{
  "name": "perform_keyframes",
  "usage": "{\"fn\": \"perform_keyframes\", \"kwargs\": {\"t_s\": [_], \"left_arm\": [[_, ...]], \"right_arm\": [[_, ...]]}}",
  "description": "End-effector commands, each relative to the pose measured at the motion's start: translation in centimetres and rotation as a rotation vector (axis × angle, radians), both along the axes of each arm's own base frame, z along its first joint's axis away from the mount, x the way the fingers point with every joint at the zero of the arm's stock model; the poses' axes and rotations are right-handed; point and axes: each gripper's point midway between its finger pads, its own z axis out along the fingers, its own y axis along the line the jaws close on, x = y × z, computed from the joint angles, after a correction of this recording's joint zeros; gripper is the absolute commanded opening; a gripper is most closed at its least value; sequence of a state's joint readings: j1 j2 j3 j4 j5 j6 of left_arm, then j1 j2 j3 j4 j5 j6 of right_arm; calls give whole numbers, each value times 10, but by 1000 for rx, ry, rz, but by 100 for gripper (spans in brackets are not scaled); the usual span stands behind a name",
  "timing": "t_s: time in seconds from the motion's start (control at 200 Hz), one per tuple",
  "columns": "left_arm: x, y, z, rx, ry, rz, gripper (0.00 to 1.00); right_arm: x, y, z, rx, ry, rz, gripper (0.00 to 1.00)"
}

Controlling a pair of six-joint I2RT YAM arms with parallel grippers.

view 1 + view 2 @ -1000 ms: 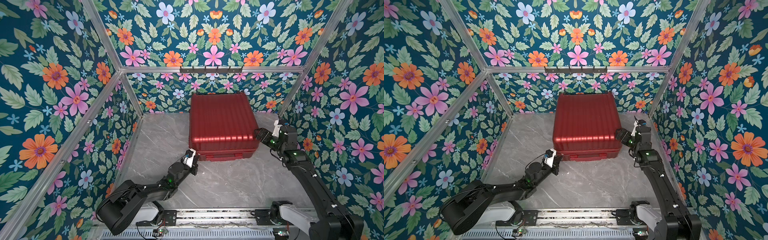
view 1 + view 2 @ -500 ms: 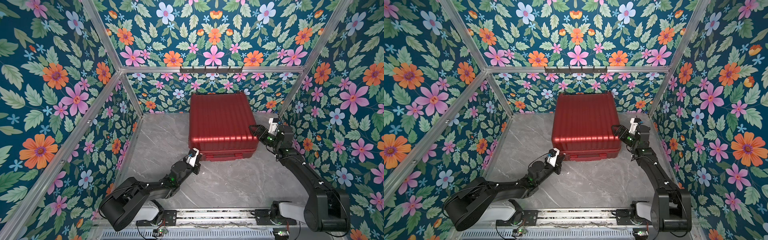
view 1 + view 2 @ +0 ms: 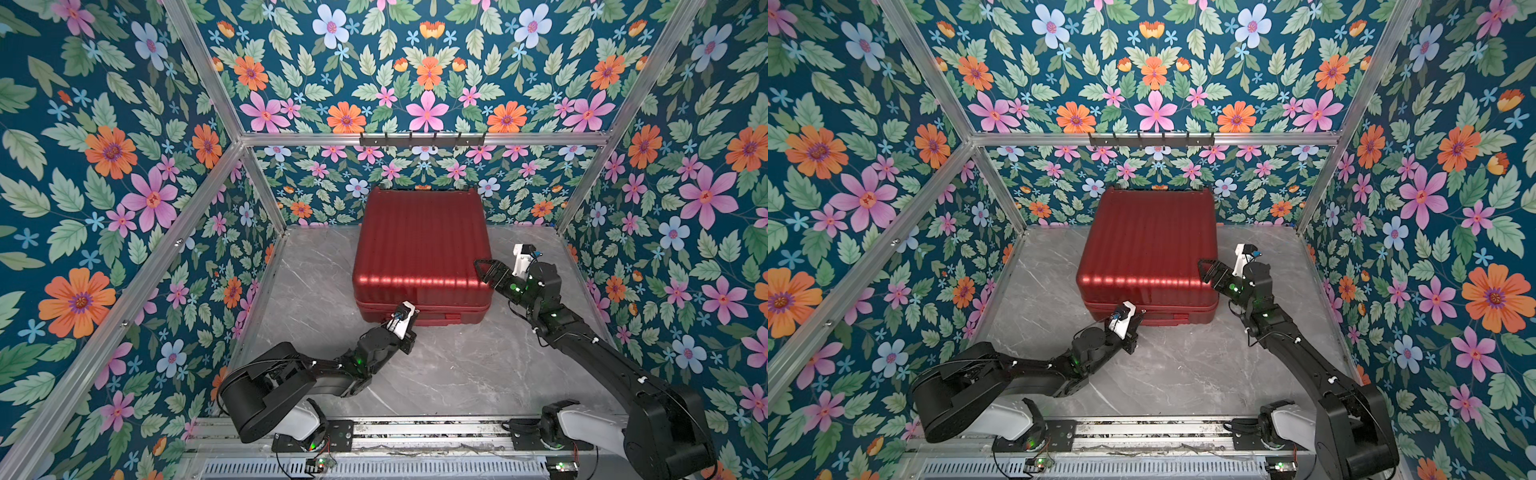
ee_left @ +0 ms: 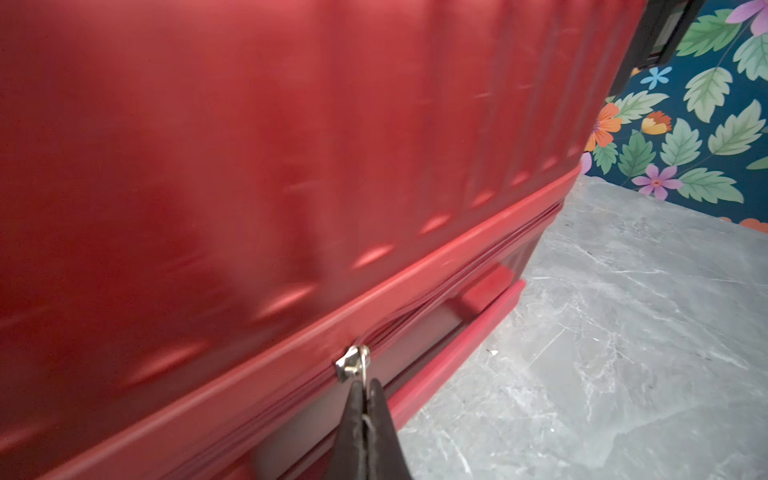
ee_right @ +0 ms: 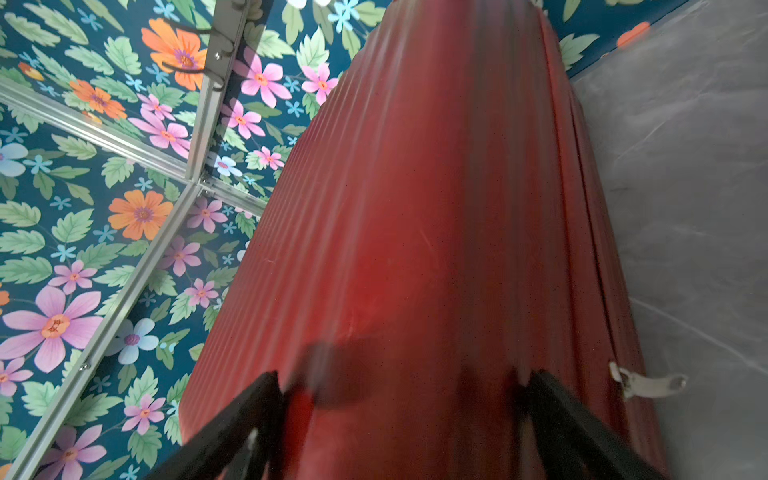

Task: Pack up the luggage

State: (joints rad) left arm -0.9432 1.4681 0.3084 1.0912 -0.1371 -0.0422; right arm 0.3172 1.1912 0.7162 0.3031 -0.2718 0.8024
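The luggage [image 3: 419, 249] [image 3: 1148, 245] lies flat and closed on the marble tabletop, its ribbed dark-red shell facing up. My left gripper [image 3: 412, 318] [image 4: 365, 384] is at its front edge, shut on the silver zipper pull [image 4: 353, 363]. The zipper seam and a red side handle [image 4: 486, 291] run on past the pull. My right gripper [image 3: 482, 270] [image 5: 405, 378] is open at the luggage's [image 5: 436, 208] near right corner, and its fingers [image 5: 249, 411] straddle the shell. A second zipper pull [image 5: 648, 382] sticks out from the seam beside that gripper.
Floral walls with aluminium frame bars close in the left, back and right. A hook rail [image 3: 422, 139] hangs on the back wall. Bare marble tabletop [image 3: 457, 365] lies in front of the luggage, and the arms' base rail [image 3: 395, 432] runs along the front.
My left gripper has slid to the right along the front seam with the zipper pull. My right gripper has moved left, onto the luggage's near right corner.
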Motion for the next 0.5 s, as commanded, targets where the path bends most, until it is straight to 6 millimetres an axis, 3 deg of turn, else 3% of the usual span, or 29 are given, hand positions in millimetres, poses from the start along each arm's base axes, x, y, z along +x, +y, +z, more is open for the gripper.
{"fn": "perform_keyframes", "kwargs": {"t_s": [0.0,0.165,0.225,0.345,0.495], "left_arm": [[-12,-23,26,-83,-69,-84,0],[-17,-37,28,-111,-87,-88,0],[-18,-39,29,-125,-93,-81,0],[-18,-40,30,-147,-99,-66,0],[-18,-36,29,-145,-101,-50,0]], "right_arm": [[-31,48,-18,33,107,185,92],[-47,91,-13,28,97,248,91],[-48,96,-13,32,106,254,91],[-45,79,-10,-20,94,182,91],[-43,43,-5,-61,96,117,91]]}}
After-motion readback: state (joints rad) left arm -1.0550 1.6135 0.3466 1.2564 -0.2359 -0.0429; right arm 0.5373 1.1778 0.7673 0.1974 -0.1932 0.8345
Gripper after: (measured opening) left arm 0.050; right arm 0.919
